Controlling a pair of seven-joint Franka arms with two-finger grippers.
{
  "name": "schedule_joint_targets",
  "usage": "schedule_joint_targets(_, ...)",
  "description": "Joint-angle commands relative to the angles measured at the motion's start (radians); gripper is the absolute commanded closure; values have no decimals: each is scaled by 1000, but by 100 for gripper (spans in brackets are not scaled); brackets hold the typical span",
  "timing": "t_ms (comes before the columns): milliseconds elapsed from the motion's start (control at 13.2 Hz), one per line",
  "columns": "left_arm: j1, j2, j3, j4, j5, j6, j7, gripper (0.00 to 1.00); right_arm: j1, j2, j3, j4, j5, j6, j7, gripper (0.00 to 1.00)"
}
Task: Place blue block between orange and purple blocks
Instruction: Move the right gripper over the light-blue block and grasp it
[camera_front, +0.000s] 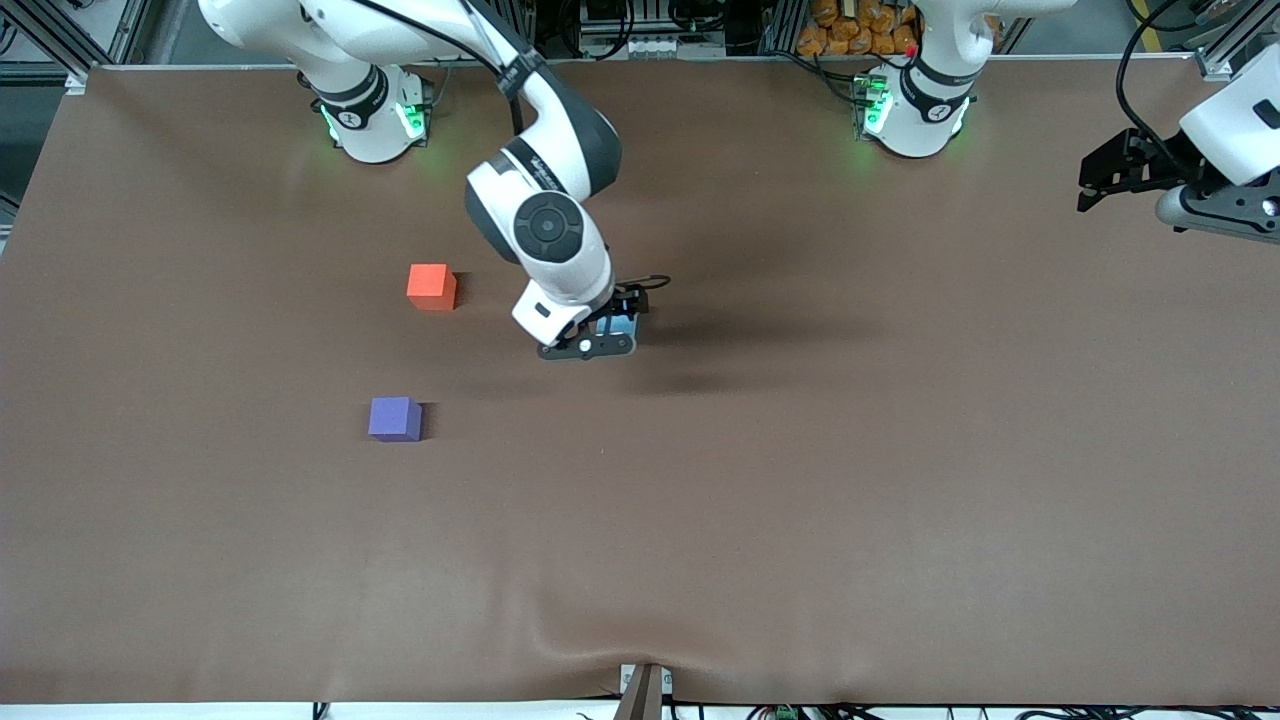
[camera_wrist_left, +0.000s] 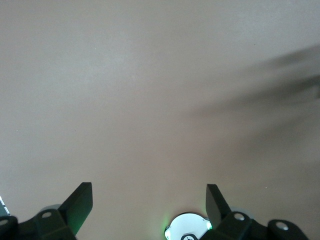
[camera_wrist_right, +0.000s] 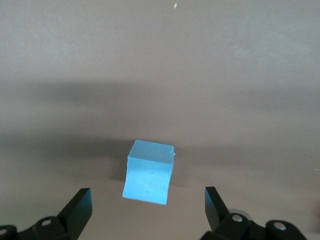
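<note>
The blue block (camera_wrist_right: 148, 172) sits on the brown table, mostly hidden under my right gripper in the front view (camera_front: 622, 325). My right gripper (camera_front: 606, 333) is open and hovers just over it; in the right wrist view (camera_wrist_right: 147, 200) its fingers stand wide apart with the block just ahead of the gap between them, untouched. The orange block (camera_front: 431, 286) lies toward the right arm's end of the table. The purple block (camera_front: 395, 418) lies nearer the front camera than the orange one. My left gripper (camera_front: 1105, 180) is open and waits up over the left arm's end of the table (camera_wrist_left: 149, 197).
The brown table (camera_front: 800, 480) is covered by a mat that wrinkles near its front edge (camera_front: 640, 640). The left arm's base (camera_wrist_left: 187, 227) shows below the left gripper in the left wrist view.
</note>
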Motion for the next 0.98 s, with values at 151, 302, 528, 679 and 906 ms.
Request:
schedule_joint_targets(151, 27, 0, -2, 1, 12, 5, -5, 0, 47, -8, -6, -92, -10, 92, 41, 0)
schedule_joint_targets(302, 28, 0, -3, 9, 15, 5, -3, 0, 75, 18, -8, -106, -13, 132, 58, 0)
schedule_joint_targets(528, 20, 0, -9, 9, 13, 5, -3, 0, 74, 32, -8, -110, -16, 143, 111, 0)
schedule_joint_targets(679, 24, 2, -9, 9, 13, 5, -2, 0, 64, 32, -8, -132, -14, 175, 139, 0)
schedule_joint_targets(906, 26, 9, -8, 9, 9, 5, 1, 0, 70, 43, -8, -140, -13, 207, 177, 0)
